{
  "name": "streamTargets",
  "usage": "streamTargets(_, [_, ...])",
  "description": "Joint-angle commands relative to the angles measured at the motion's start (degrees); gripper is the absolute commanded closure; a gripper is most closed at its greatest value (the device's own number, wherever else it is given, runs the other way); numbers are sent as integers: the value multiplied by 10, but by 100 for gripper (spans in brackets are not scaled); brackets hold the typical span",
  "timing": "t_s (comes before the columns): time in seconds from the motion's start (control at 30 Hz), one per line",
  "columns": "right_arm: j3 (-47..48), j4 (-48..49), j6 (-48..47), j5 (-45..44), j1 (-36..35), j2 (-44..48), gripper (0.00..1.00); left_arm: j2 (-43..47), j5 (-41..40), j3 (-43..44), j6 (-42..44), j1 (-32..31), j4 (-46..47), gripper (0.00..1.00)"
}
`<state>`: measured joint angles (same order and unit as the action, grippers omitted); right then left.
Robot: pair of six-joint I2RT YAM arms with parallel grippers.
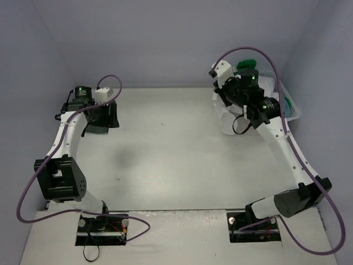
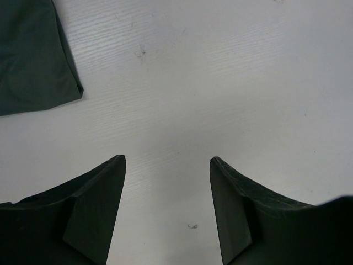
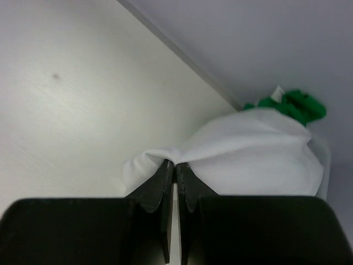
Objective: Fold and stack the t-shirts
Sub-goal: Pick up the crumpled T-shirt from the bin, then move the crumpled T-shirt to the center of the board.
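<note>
You are seeing the white shirt (image 3: 248, 149) bunching at the table's (image 1: 165, 149) far right, covering most of the basket (image 1: 292, 107) and green shirt (image 3: 292, 104). The dark shirt (image 2: 27, 55) is lying far left, cut off by the frame. Your right gripper (image 3: 176, 165) is pinching a white shirt fold, while your left gripper (image 2: 167, 159) is hanging over bare table, jaws apart.

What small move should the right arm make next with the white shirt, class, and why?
Probably lift and draw the white t-shirt toward the middle of the table. The right gripper is shut on a fold of it, while most of the cloth lies heaped at the basket, against the green t-shirt.
</note>
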<state>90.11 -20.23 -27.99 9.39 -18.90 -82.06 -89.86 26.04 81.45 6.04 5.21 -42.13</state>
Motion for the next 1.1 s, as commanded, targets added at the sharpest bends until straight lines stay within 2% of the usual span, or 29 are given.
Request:
streamTargets(0.0, [38, -48, -7, 50, -76, 55, 100, 47, 20, -6, 16, -2, 8, 43])
streamTargets(0.07, [39, -48, -8, 40, -132, 72, 100, 58, 29, -17, 17, -3, 10, 43])
streamTargets(0.23, [40, -53, 4, 130, -130, 98, 100, 80, 37, -59, 29, -6, 16, 43])
streamTargets(0.47, [32, -46, -2, 155, -129, 119, 100, 87, 38, -90, 29, -8, 28, 43])
streamTargets(0.57, [-4, -25, -20, 145, -122, 109, 100, 75, 38, -86, 23, -12, 33, 43])
streamTargets(0.7, [-74, 13, -31, 176, -75, 74, 100, 58, 38, -74, 22, -17, 28, 43])
streamTargets(0.8, [-128, 64, -30, 191, -11, 41, 100, 46, 31, -70, 27, -24, 24, 43])
streamTargets(0.9, [-149, 94, -28, 148, 24, -5, 100, 36, 27, -72, 34, -35, 25, 43])
streamTargets(0.93, [-153, 97, -37, 103, 27, -19, 100, 31, 23, -72, 36, -40, 25, 43])
streamTargets(0.97, [-157, 99, -38, 67, 25, -50, 98, 28, 22, -71, 38, -47, 21, 43])
streamTargets(1.0, [-157, 99, -36, 33, 25, -68, 80, 20, 20, -69, 44, -57, 17, 43])
streamTargets(1.07, [-157, 104, -26, -79, 25, -110, 66, 15, 4, -67, 49, -80, 10, 43])
